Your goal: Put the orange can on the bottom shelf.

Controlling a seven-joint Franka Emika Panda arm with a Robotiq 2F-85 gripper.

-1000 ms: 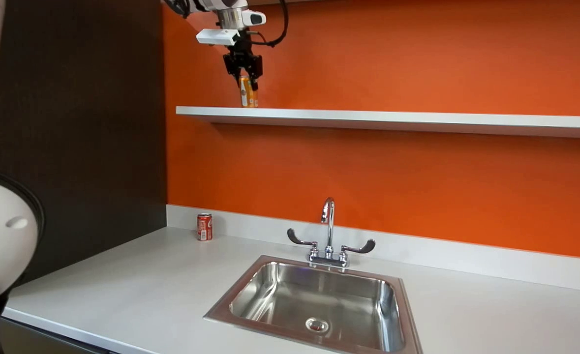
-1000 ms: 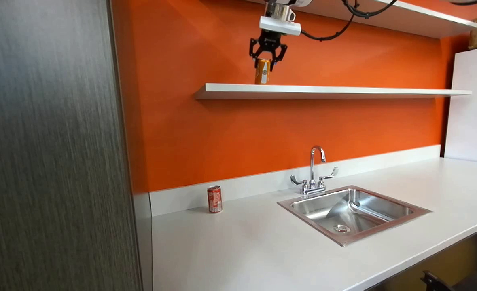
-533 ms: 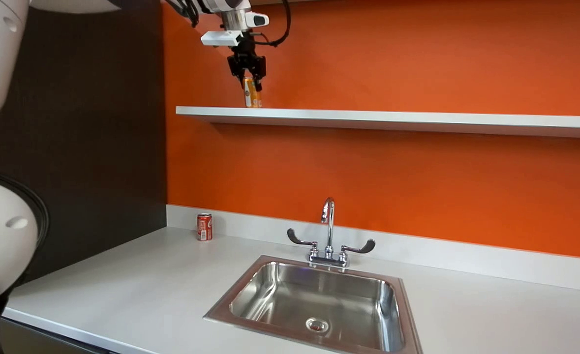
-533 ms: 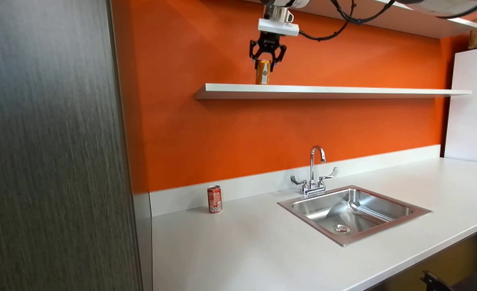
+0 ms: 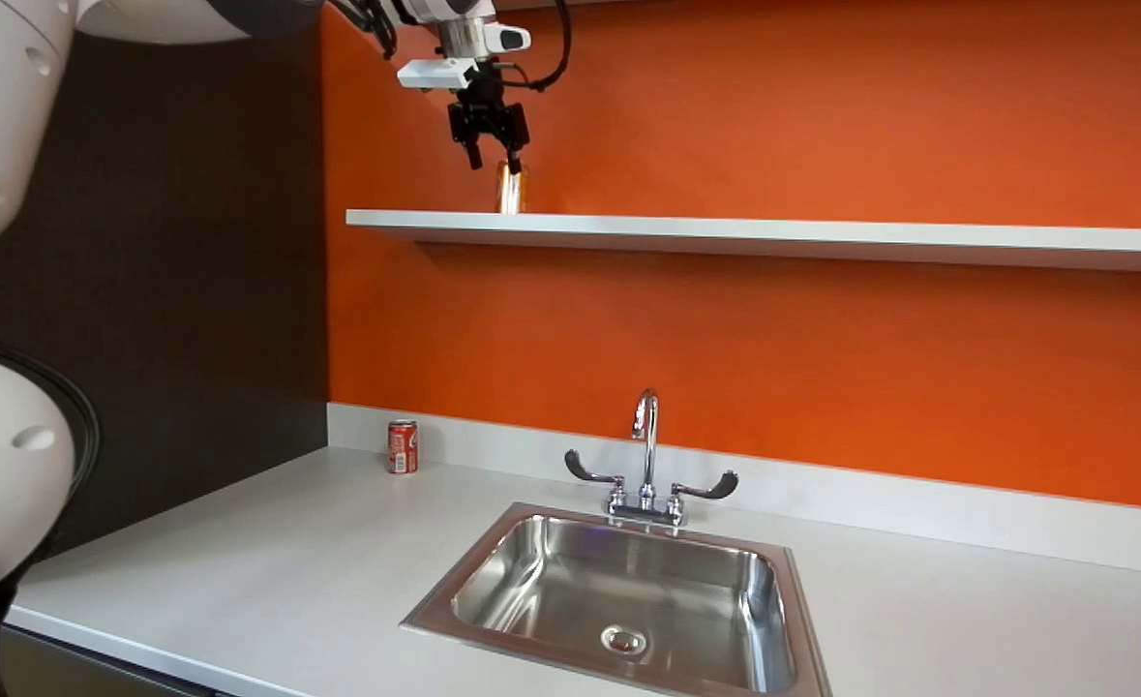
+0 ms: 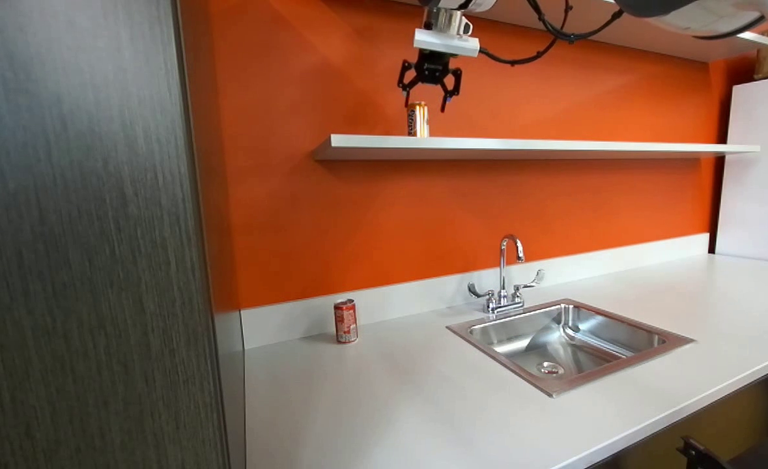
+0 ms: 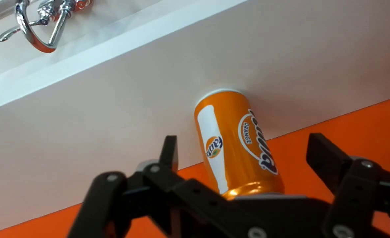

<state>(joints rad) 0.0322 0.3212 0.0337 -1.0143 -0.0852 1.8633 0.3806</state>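
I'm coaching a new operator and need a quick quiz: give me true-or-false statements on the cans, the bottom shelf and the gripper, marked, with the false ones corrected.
1. The orange can stands upright on the bottom shelf. True.
2. The gripper hangs above the bottom shelf. True.
3. The gripper is clamped on the orange can. False: in the wrist view it stands open, with gaps on both sides of the can.
4. The red can is on the countertop. True.
5. The red can lies on its side. False: it stands upright.
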